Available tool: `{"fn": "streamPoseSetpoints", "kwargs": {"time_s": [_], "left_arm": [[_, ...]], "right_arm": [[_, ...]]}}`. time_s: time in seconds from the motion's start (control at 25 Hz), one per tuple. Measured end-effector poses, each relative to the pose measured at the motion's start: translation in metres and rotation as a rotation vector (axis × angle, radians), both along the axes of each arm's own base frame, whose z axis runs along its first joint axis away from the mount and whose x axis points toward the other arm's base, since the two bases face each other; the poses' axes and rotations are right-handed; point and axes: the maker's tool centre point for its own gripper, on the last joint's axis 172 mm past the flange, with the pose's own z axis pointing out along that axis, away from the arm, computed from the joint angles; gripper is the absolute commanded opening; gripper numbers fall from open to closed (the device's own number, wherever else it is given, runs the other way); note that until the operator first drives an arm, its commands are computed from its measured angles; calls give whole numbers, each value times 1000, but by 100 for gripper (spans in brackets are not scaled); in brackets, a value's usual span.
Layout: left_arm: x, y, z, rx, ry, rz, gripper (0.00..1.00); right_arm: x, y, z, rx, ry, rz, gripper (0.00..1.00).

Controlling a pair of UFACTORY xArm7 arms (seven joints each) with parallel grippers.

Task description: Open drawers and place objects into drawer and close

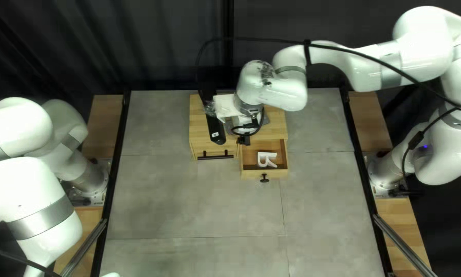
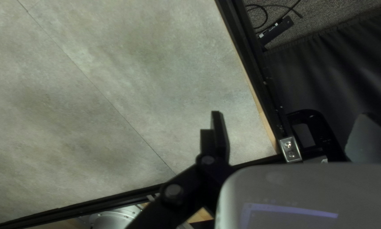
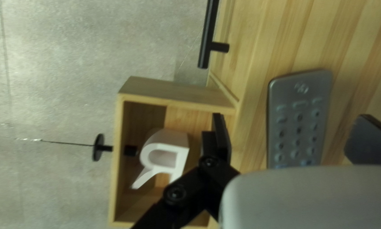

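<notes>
In the top left view, my right gripper (image 1: 244, 139) hangs over the wooden cabinet (image 1: 195, 123), mostly hidden by its wrist. The open drawer (image 1: 288, 166) juts from the cabinet front with a white letter R (image 1: 263, 159) lying inside. Seen from the right wrist, my right gripper (image 3: 290, 123) stands open above the cabinet top, a grey remote control (image 3: 300, 106) lying beneath, between its fingers. Beside one finger is the drawer (image 3: 117, 169) with the letter R (image 3: 182, 157). My left gripper (image 2: 291, 127) is open over the tabletop, holding nothing; the top left view does not show it.
A black bar handle (image 1: 215, 156) is on the cabinet's other, closed front, left of the drawer. The drawer front has a round black knob (image 1: 264, 178). Black rails (image 2: 258, 68) edge the grey table (image 2: 114, 63) near my left gripper. A black cable hangs along my right arm.
</notes>
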Motion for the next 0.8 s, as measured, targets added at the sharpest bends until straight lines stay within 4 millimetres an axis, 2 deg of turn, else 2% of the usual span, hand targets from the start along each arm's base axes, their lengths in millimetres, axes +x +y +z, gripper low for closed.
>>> {"fn": "streamPoseSetpoints", "kwargs": {"time_s": [0.8], "left_arm": [[0,0,0,0,0,0,100]], "right_arm": [[10,-11,-17,37,-10,51,100]]}}
